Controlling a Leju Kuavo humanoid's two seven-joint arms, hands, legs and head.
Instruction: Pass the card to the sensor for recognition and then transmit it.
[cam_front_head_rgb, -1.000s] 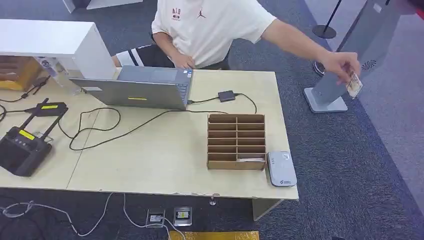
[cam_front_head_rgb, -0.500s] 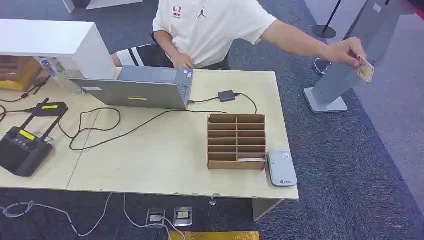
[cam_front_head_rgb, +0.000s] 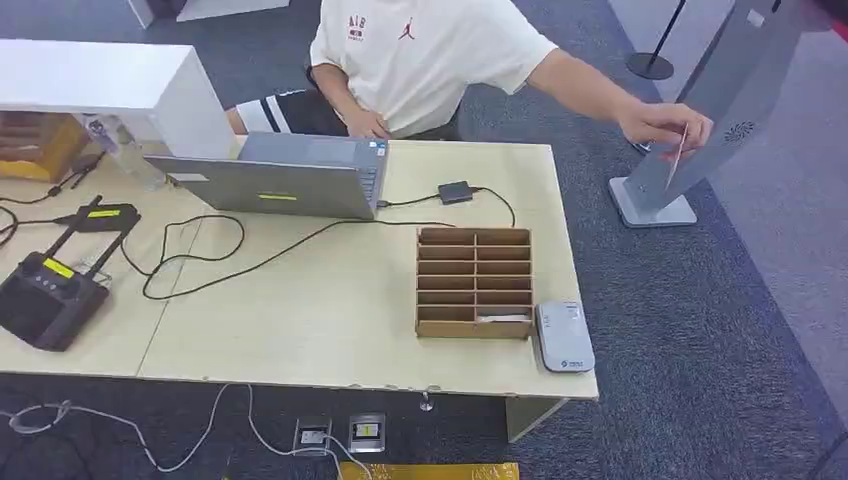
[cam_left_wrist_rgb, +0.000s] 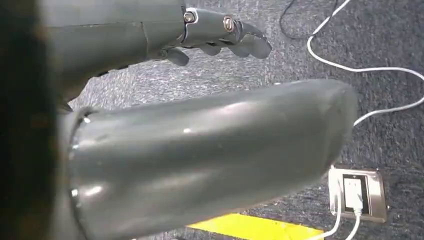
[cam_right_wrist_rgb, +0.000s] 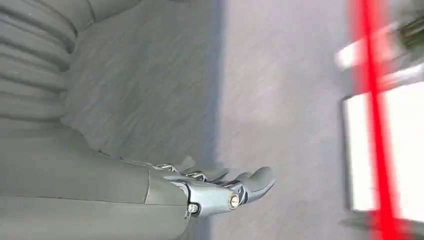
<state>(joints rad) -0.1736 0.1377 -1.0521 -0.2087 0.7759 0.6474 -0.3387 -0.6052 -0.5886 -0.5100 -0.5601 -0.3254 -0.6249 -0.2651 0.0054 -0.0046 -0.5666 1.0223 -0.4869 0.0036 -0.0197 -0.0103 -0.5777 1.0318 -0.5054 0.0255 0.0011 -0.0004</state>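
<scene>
While a person's hand (cam_front_head_rgb: 662, 124) held the card (cam_front_head_rgb: 677, 157) edge-on against the grey stand (cam_front_head_rgb: 722, 95) on the carpet, off beyond the table (cam_front_head_rgb: 330, 300), the robot had only begun its share in the work: its left hand (cam_left_wrist_rgb: 220, 32) hung over the carpet with fingers (cam_left_wrist_rgb: 250, 45) loosely spread and holding nothing, and its right hand (cam_right_wrist_rgb: 220, 187) was swinging up fast, its fingers (cam_right_wrist_rgb: 260, 178) apart and empty. The card was therefore well away from both sets of fingers. I judged the task to be at its very start, the card not yet in the robot's keeping; with the right arm already rising, the next move would call for reaching the card to take it, then carrying it to the small grey reader (cam_front_head_rgb: 564, 337) lying just beside the wooden slotted box (cam_front_head_rgb: 473, 283). Seen edge-on, the card's face could not be read, and the right wrist view was blurred, its red stripe and white shapes beyond telling.
</scene>
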